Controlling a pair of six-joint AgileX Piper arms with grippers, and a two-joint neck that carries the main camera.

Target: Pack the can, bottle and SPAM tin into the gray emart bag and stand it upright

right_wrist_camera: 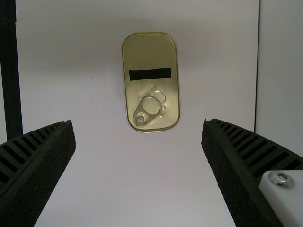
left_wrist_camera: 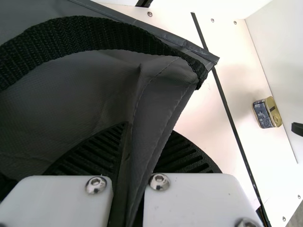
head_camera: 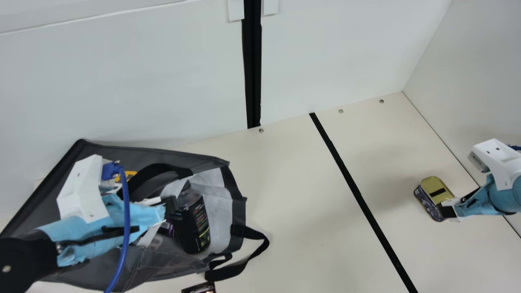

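The right gripper is spread wide near the SPAM tin, lid-up on the table; likely rigid, dense and slick, it is best squeezed by its long side walls. The left gripper pinches the limp gray emart bag

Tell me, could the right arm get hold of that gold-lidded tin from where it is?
Probably yes: the right gripper looks open and close to the tin, its fingers spread wider than the lid, and I see nothing in between.
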